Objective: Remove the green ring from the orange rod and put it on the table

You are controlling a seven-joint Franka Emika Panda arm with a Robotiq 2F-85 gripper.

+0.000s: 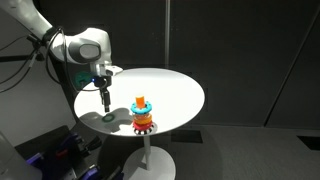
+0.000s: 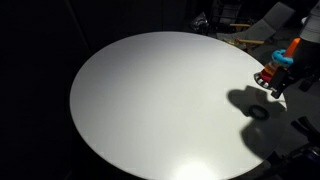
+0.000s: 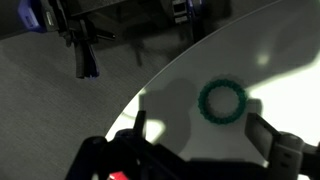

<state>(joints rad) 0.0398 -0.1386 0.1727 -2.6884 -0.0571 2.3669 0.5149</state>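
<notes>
The green ring point(image 3: 222, 100) lies flat on the white table point(image 3: 292, 55), off the rod. It also shows as a small dark ring in an exterior view point(image 2: 258, 113). My gripper point(image 3: 203, 135) is open and empty, its two fingers apart just above and short of the ring. In an exterior view the gripper point(image 1: 103, 98) hangs over the table point(image 1: 180, 88) near its edge, beside the toy. The orange rod point(image 1: 141, 99) stands upright in the ring toy with a turquoise ring point(image 2: 283, 61) and red cog base point(image 1: 144, 124) still on it.
The table edge point(image 3: 150, 85) runs close to the ring, with grey floor and dark stands point(image 3: 85, 45) beyond. Dark curtains back the scene. The toy point(image 2: 277, 72) stands near the table rim.
</notes>
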